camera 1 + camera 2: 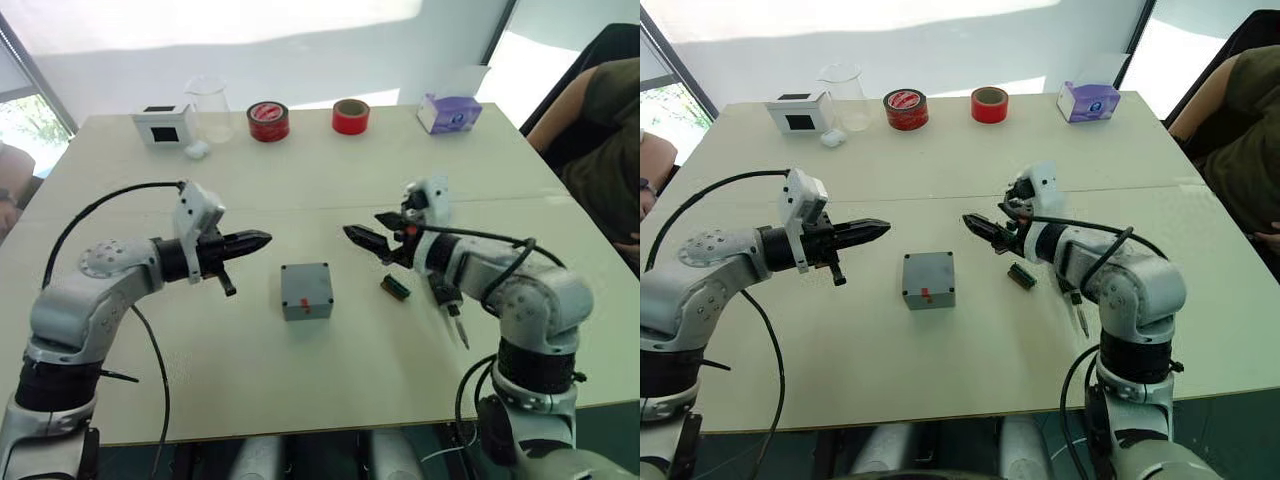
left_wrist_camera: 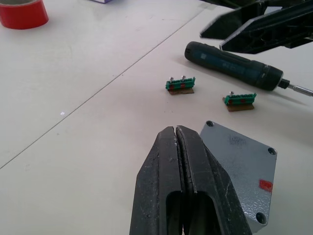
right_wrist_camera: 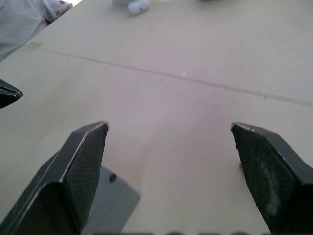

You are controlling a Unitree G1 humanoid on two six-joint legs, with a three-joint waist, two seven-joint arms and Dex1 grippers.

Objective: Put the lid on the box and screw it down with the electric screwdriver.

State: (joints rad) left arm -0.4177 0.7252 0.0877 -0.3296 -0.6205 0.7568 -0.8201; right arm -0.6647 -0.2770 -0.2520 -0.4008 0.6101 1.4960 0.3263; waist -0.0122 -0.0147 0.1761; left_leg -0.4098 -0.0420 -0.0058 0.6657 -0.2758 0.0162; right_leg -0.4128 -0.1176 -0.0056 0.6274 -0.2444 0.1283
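The grey box (image 1: 318, 309) stands mid-table with a small red mark toward me. A flat grey lid (image 2: 239, 156) with corner screw holes lies on top of it. My left gripper (image 1: 262, 239) hovers left of the box and a little behind it, fingers shut with nothing between them; its tips (image 2: 175, 131) point past the lid's corner. My right gripper (image 1: 372, 232) hangs open and empty to the right of the box, its fingers (image 3: 88, 147) spread wide. The black electric screwdriver (image 2: 230, 66) lies on the table under my right forearm, mostly covered by it in the eye views.
Two small green terminal blocks (image 2: 180, 84) (image 2: 239, 100) lie between the box and the screwdriver. Along the far edge stand a white box with a black window (image 1: 163, 124), a clear beaker (image 1: 210, 108), two red tape rolls (image 1: 268, 121) (image 1: 351, 116) and a purple tissue box (image 1: 449, 113). A person (image 1: 600, 130) sits at the right.
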